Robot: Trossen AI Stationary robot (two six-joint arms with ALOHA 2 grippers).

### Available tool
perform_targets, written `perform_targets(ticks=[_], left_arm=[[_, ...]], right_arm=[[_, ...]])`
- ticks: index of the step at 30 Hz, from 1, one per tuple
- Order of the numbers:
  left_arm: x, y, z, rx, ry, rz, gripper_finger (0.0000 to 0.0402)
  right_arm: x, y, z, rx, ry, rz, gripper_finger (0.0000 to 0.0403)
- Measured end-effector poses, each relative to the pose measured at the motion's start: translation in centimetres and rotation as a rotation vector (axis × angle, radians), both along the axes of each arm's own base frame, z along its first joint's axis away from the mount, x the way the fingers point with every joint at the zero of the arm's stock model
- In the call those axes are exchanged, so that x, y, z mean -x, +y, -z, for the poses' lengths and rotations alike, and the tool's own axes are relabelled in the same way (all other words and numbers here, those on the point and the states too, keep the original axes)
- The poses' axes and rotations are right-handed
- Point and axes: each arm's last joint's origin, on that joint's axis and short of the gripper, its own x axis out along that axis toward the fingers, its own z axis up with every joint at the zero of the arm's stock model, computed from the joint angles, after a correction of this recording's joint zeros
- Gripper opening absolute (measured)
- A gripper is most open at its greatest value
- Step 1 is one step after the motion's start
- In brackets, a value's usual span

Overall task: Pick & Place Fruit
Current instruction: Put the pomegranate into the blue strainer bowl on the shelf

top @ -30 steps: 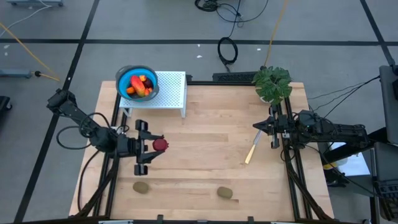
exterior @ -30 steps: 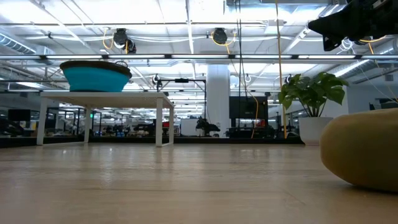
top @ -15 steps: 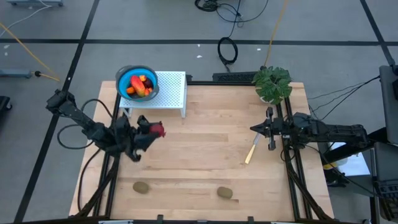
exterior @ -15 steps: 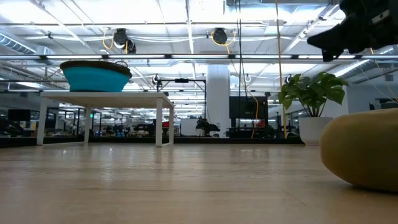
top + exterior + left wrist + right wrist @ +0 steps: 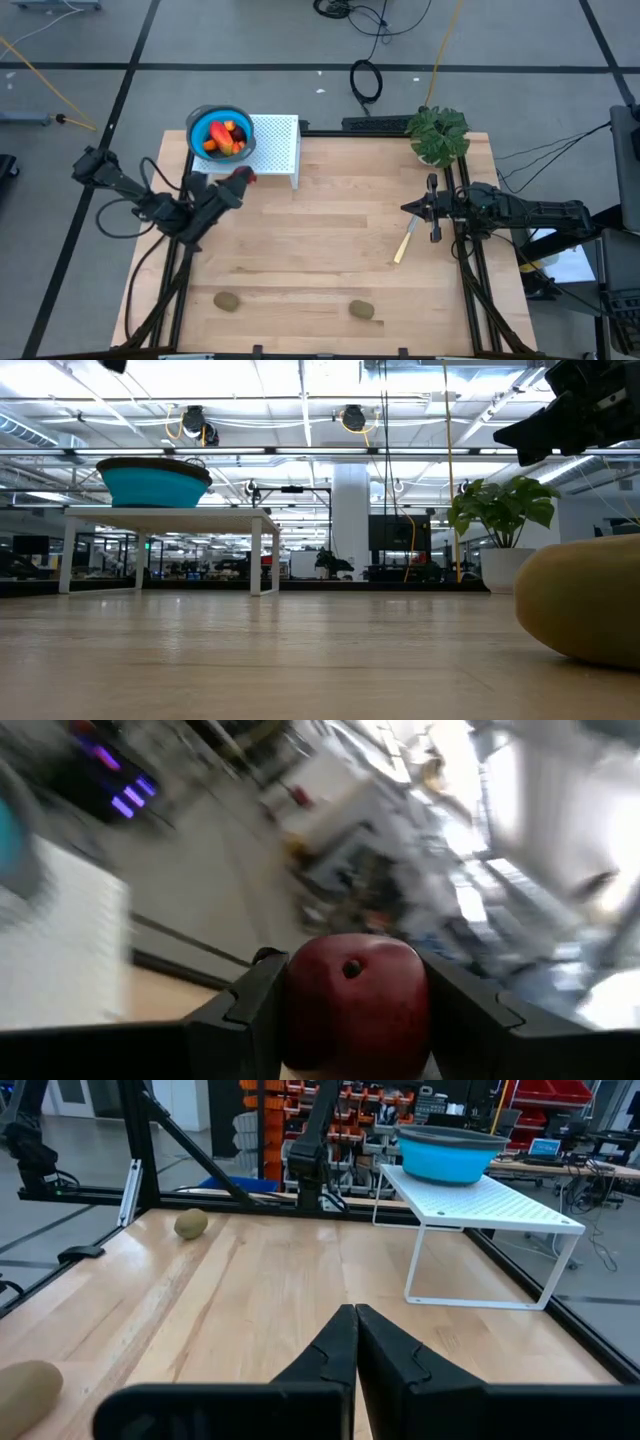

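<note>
Wooden table (image 5: pixel 330 250) is not changing, and the white perforated metal stand (image 5: pixel 275 145) is carrying the blue round bowl (image 5: pixel 220 130) of orange fruit. We are seeing the left gripper (image 5: pixel 232 185) swinging toward that bowl, pinching the dark red ball fruit (image 5: pixel 355 1000); a second ago it was mid-table. Right gripper (image 5: pixel 415 207) is waiting, fingers pressed together. Two brown-green kiwi ovals (image 5: pixel 228 300) are remaining near the front edge.

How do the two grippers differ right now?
The left gripper is clamped on a dark red ball, near the white rack; the right gripper is shut on nothing. The left one is out over the table's left side; the right one waits at the right edge, by the yellow stick. Both have two dark fingers.
</note>
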Motion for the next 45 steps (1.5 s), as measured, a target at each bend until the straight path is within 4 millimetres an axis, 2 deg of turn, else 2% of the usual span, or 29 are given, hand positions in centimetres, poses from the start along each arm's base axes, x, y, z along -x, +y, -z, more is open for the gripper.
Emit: perform_targets(ticks=[8, 21, 32, 45], left_arm=[[-0.2, 1.8, 0.2, -0.073, 0.295, -0.227, 0.0184], [-1.0, 6.3, 0.2, -0.173, 0.599, -0.467, 0.0184], [-1.1, 8.9, 0.2, -0.193, 0.680, -0.574, 0.0184], [-1.1, 9.6, 0.2, -0.213, 0.724, -0.598, 0.0184]], right_arm=[[0.0, 0.0, 0.0, 0.003, 0.000, 0.002, 0.0000], [0.0, 0.0, 0.0, 0.003, 0.000, 0.003, 0.0000], [0.0, 0.0, 0.0, 0.003, 0.001, 0.004, 0.0000], [0.0, 0.0, 0.0, 0.003, 0.001, 0.004, 0.0000]])
